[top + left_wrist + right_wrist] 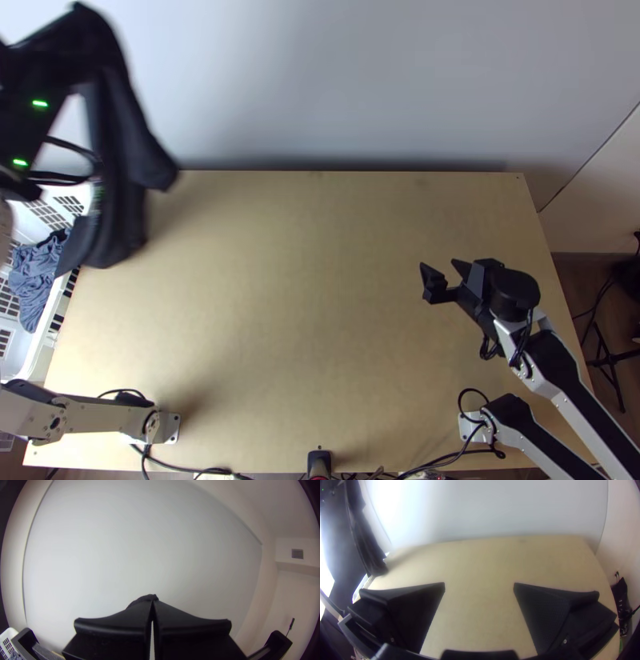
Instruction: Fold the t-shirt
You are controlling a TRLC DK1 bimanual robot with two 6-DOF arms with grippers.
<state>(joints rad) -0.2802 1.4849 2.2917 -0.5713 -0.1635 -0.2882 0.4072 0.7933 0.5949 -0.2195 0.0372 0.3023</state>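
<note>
Pale wood, smooth and matt, made up the tabletop [304,280], where folding looked unstarted; laying down, spreading and every fold remained. The dark t-shirt [118,176] hung bunched in soft, loose drapes by its far left corner, near a white plastic basket [46,338] with slotted walls. Crumpled blue-grey cloth [34,280] lay inside. The left end effector [152,602] was closed, pinching what looked like a small gathered part of the t-shirt; the right end effector [479,583] stood open, its wedge-shaped black fingers wide apart, holding nothing.
</note>
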